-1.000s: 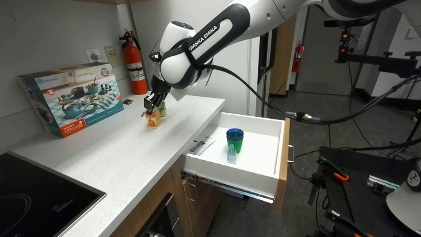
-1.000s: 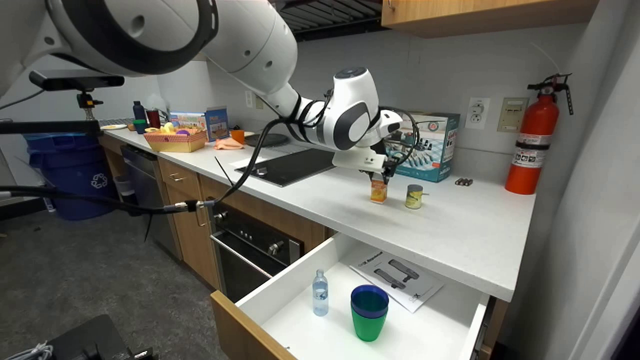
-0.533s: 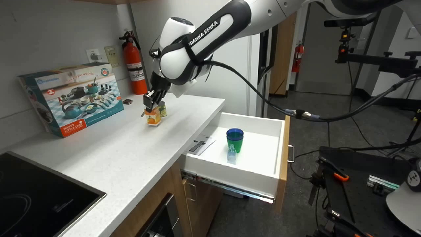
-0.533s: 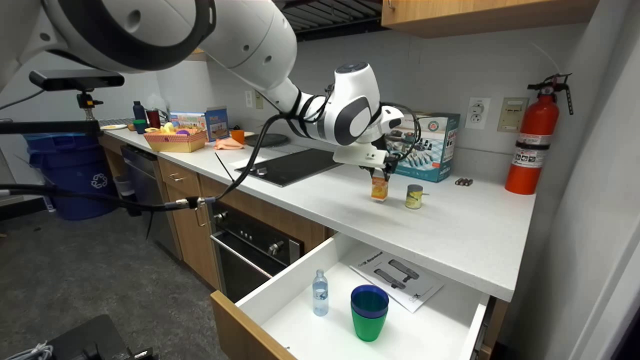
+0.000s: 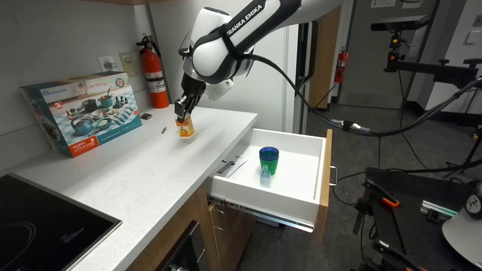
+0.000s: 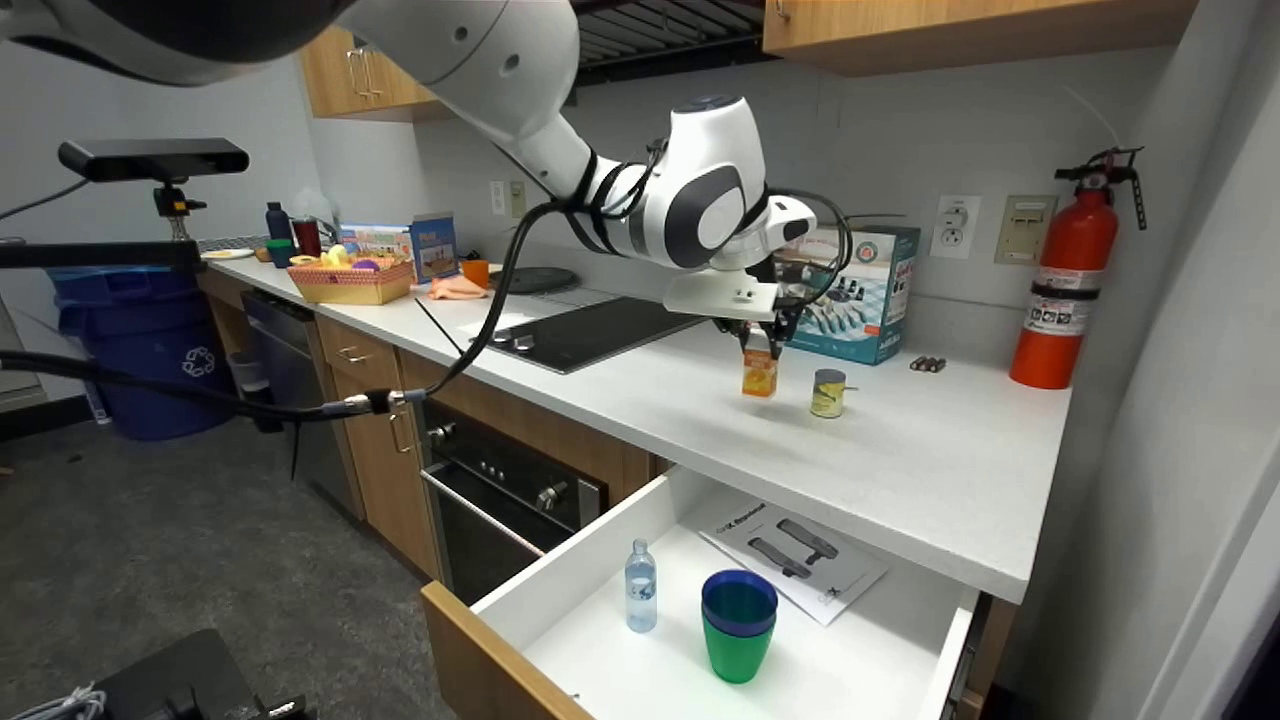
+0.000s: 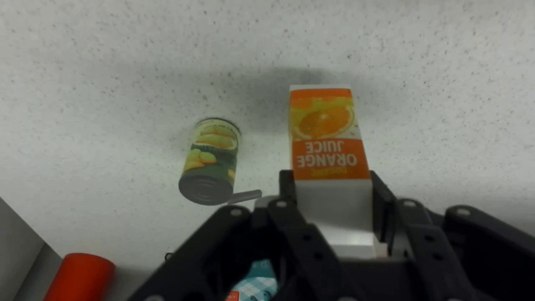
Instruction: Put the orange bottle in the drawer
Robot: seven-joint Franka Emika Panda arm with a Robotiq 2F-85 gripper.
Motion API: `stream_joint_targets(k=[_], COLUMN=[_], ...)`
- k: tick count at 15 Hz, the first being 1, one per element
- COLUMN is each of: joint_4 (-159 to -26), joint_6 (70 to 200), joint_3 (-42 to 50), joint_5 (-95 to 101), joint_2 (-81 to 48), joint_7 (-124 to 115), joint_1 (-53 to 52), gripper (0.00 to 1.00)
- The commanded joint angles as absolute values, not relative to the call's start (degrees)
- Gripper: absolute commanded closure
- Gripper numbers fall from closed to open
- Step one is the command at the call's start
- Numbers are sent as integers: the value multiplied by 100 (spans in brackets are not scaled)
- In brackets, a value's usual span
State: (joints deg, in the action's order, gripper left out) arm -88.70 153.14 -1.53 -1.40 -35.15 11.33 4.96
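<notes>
We have the gripper (image 7: pixel 332 188) closed on the orange carton (image 7: pixel 328 129) — swung too low, it could snag the counter edge (image 5: pixel 228 148) above the drawer (image 5: pixel 263 203) and slip.

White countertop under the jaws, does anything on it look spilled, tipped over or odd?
No spill shows, and the yellow-green cylindrical can stands upright. One oddity: a small thin grey strip lies on the white speckled countertop near the can, seemingly belonging to nothing around it; I can't tell what it is.
</notes>
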Motion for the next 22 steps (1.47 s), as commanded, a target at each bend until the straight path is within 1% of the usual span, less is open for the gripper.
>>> stream_joint_targets(k=[1,8,12,13,22], joint_4=[-9716,-10885,-11231,-10975,-11124], joint_6=[15137,15093,15175,15166,15166], joint_3=[-340,-325,-321,-190,-187], joint_5=[-235,-317,-368,-206,-230], joint_2=[-2859,-2117,-1909,-2163,-2034], joint_7=[1487,1954,2127,1864,1895], joint_1=[748,980,1032,891,889], gripper=[82,82,82,57,57])
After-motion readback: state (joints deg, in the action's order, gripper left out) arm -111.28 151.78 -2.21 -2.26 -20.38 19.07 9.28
